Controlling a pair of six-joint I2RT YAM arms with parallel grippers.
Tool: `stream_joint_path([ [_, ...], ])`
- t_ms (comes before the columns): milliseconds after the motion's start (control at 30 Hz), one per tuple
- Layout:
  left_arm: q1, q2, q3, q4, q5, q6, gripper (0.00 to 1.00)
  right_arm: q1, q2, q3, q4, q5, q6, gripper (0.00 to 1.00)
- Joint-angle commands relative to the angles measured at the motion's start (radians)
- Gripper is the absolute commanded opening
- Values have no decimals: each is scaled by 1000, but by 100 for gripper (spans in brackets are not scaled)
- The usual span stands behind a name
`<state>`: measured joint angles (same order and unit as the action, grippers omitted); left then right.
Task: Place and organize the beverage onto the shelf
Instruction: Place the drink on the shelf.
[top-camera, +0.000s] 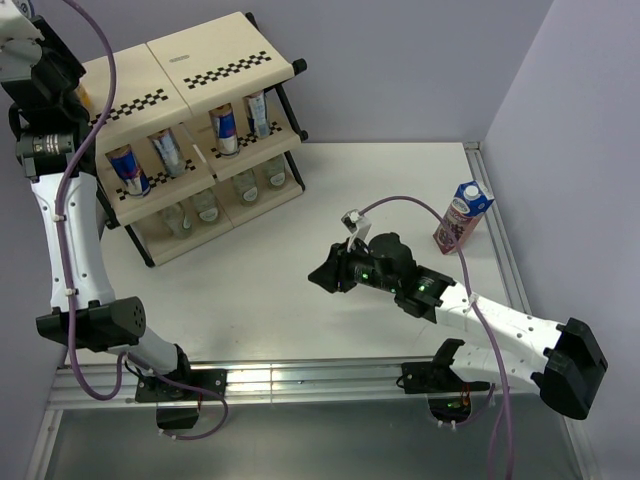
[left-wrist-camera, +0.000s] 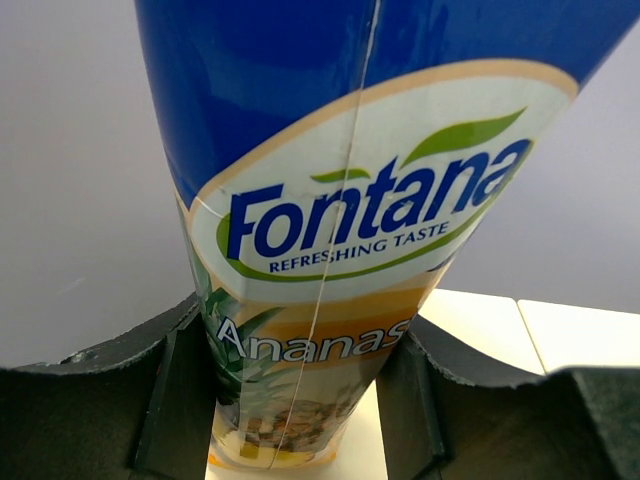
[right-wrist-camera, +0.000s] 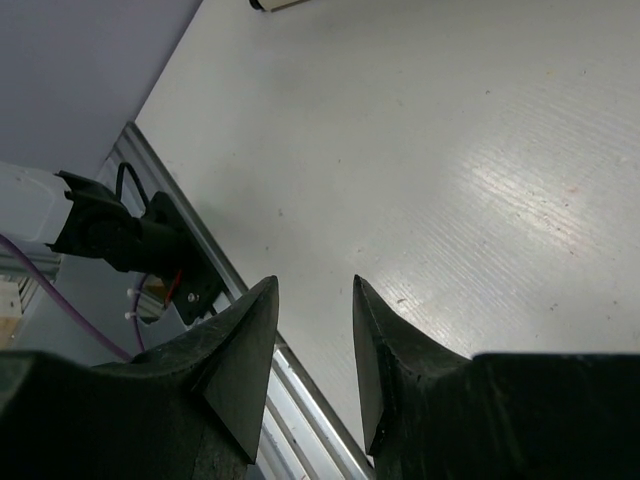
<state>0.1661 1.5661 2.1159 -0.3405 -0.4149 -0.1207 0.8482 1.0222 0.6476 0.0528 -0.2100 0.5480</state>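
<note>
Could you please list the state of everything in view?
Blue-yellow pineapple juice carton: gripped.
Left black claw: shut on that carton.
Right black claw: open, empty.
Purple grape carton: upright on table.
Four blue-silver cans: on shelf, middle tier.
Four clear plastic bottles: on bottom tier.

Overhead camera looks down on the whole table (top-camera: 300, 220); left wrist view crowds a carton (left-wrist-camera: 340, 250); right wrist view faces that table closely.

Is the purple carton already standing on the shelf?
No, the purple carton stands on the table, at its right side, apart from the shelf.
</note>
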Motion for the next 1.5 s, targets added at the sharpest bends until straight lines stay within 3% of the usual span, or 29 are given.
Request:
stream_joint_path([
  [0, -36, -55, -8, 204, 45, -30, 1, -3, 4, -5, 53, -25, -11, 43],
  [467, -96, -23, -96, 111, -32, -34, 2, -5, -2, -20, 53, -22, -20, 43],
  [600, -96, -21, -126, 101, -36, -23, 14, -5, -1, -23, 56, -22, -22, 44],
  [733, -96, -21, -168, 103, -47, -13, 35, -5, 1, -25, 56, -25, -22, 44],
  [1100, -96, 3, -178, 100, -48, -5, 72, -5, -5, -28, 55, -20, -29, 44],
  [1467, -80, -31, -255, 152, -74, -13, 79, -6, 19, -19, 54, -23, -33, 44],
])
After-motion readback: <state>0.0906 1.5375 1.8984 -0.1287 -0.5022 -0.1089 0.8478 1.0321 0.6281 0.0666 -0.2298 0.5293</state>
